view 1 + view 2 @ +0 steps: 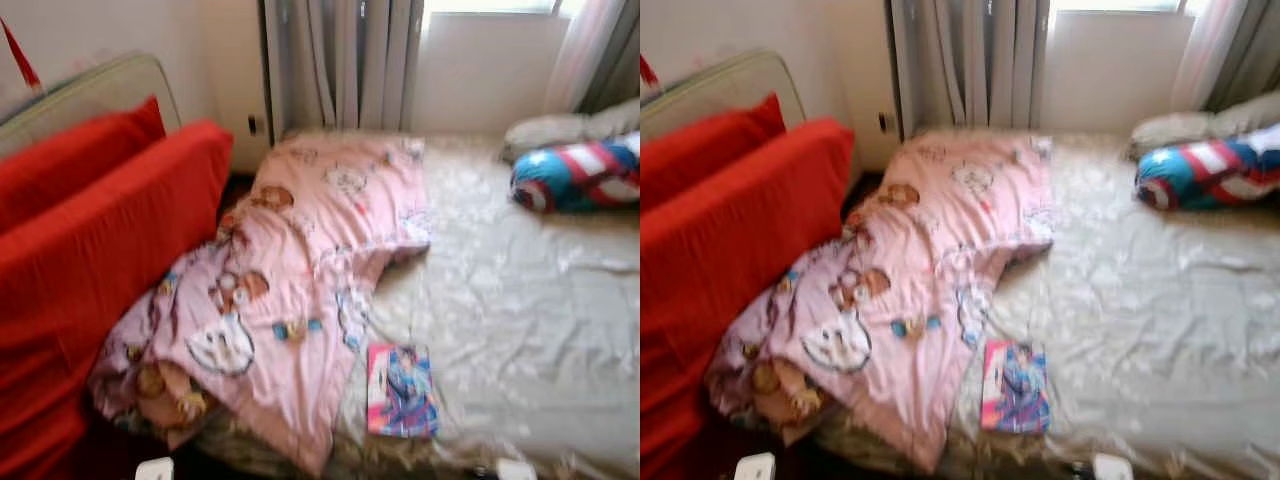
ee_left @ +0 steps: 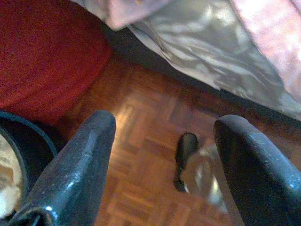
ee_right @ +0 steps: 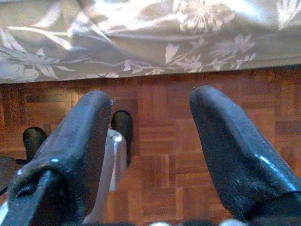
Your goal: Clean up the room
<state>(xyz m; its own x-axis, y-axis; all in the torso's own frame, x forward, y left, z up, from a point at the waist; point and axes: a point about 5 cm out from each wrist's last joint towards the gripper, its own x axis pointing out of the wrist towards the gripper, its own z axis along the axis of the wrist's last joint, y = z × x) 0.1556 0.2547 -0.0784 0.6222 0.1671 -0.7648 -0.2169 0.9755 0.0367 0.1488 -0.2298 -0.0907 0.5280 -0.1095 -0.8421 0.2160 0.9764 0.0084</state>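
1. A flat pink-and-blue illustrated book (image 1: 402,391) lies face up on the bed near its foot edge, just beside the lower corner of the quilt. Its long axis runs from the foot of the bed toward the window, tilted slightly.
2. A crumpled pink cartoon-print quilt (image 1: 300,290) is heaped along the left half of the bed, its long axis running diagonally from the curtains down to the near left corner, where it spills over the edge.
3. The bed is covered by a glossy beige floral sheet (image 1: 520,320). A blue, red and white shield-patterned bolster pillow (image 1: 580,175) lies at the far right, long axis across the bed, with a pale pillow behind it.
4. A red fabric sofa (image 1: 90,260) stands beside the bed on the left; grey curtains (image 1: 340,60) hang behind.
5. The left gripper (image 2: 164,141) hangs over brown parquet floor (image 2: 141,141), fingers spread, holding nothing.
6. The right gripper (image 3: 150,127) is likewise spread and empty over the floor by the sheet's edge.
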